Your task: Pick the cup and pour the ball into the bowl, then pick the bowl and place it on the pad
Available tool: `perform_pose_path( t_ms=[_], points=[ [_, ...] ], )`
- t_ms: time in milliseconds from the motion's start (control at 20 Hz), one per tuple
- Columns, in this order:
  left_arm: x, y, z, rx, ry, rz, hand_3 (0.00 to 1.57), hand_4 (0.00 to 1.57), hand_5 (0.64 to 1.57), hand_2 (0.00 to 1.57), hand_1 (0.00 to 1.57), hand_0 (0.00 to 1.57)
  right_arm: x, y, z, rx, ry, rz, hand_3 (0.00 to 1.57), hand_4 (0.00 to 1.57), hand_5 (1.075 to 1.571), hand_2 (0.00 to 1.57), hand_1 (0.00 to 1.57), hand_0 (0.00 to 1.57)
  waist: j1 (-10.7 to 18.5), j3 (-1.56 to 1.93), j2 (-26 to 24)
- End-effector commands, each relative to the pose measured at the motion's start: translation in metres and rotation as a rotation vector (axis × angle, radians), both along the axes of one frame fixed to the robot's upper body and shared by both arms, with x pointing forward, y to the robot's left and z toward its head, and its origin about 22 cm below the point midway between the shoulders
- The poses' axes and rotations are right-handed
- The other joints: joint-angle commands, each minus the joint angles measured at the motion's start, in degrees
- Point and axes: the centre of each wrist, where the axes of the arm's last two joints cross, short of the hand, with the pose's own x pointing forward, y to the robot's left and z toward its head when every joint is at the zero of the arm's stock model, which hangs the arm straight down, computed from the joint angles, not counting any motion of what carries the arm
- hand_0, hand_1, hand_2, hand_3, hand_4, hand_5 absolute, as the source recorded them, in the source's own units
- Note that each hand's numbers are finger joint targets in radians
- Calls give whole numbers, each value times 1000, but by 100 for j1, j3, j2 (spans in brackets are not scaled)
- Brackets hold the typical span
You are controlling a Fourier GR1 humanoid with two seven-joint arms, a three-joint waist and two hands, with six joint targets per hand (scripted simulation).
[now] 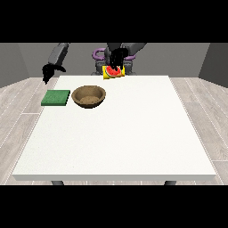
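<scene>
Hand at the view's right grasps the yellow cup, raised above the white table's far edge; the wooden bowl lies nearer the camera and toward view-left. Beside it, the green pad. Other hand hangs past the far corner, fingers unclear.

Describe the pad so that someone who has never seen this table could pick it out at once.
Start at the white table and go to its far corner at the view's left, below the hand at the view's left. The pad lies flat there, just left of the brown bowl. It is the only green, square, flat thing; the bowl beside it is round and hollow.
</scene>
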Motion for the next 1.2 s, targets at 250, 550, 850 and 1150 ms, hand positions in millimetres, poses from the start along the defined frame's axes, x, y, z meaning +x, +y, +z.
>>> perform_pose_path(
  t_ms=[250, 550, 850, 1150],
  points=[
    [-17, -39, 50, 145, -97, -69, 1571, 584, 1529, 1571, 0, 0, 6, 1, 1, 8, -53, -10, 350, 408, 1533, 187, 0, 0, 72, -1, 182],
    [-27, -39, 21, 342, -94, -109, 1571, 806, 1566, 1571, 62, 62, 1, -3, 1, 5, -34, 24, 263, 424, 1530, 118, 0, 0, -98, -1, 212],
    [-21, -36, 35, 476, -147, -139, 1571, 1148, 1535, 1571, 1401, 1401, 11, 2, 7, 13, -64, 18, 306, 417, 1524, 99, 0, 0, -82, -3, 280],
    [-20, -34, 67, 367, -157, -143, 1571, 1046, 1560, 1571, 1053, 1053, 1, -3, 0, 37, 25, 15, 198, 737, 1555, 277, 0, 0, 202, -3, 338]
  ],
)
